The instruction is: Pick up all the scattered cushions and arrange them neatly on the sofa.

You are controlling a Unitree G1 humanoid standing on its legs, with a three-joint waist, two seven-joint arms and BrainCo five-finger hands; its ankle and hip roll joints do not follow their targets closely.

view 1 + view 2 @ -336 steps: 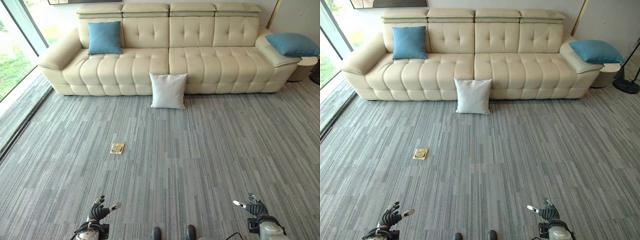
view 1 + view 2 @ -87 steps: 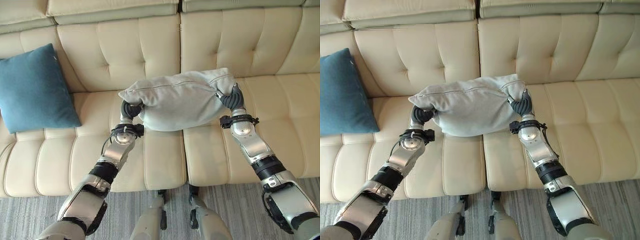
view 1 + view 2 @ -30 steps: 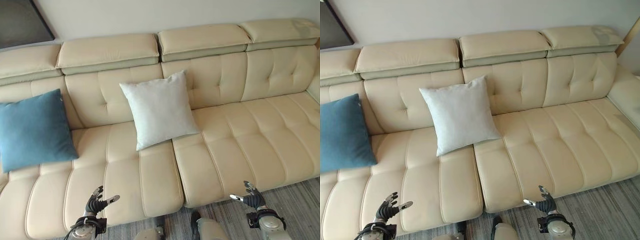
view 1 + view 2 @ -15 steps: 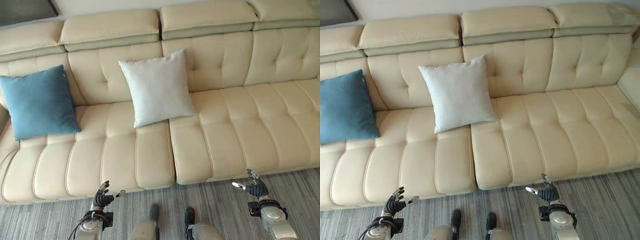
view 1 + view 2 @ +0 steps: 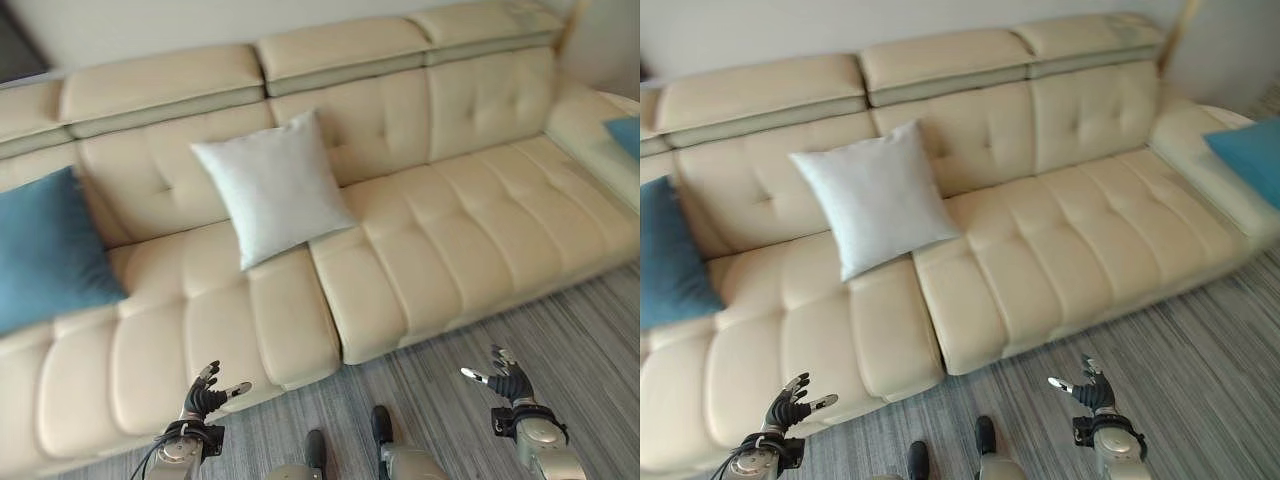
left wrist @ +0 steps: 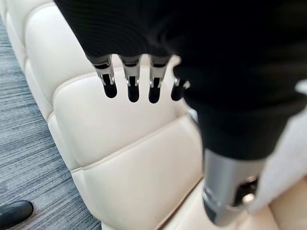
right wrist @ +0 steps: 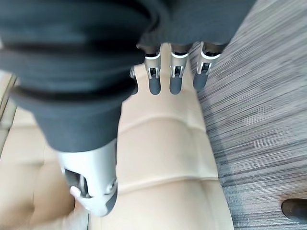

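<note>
We judge ourselves between cushions: the white cushion (image 5: 272, 185) already leans upright against the sofa (image 5: 450, 230) backrest near the middle seam, and one blue cushion (image 5: 45, 250) stands at the sofa's far left. Our left hand (image 5: 207, 392) and right hand (image 5: 505, 377) hang low in front of the sofa's front edge, fingers relaxed and holding nothing. The next move calls for reaching the other blue cushion (image 5: 1250, 147) (lying flat on the sofa's right armrest), soft-looking and plump.
</note>
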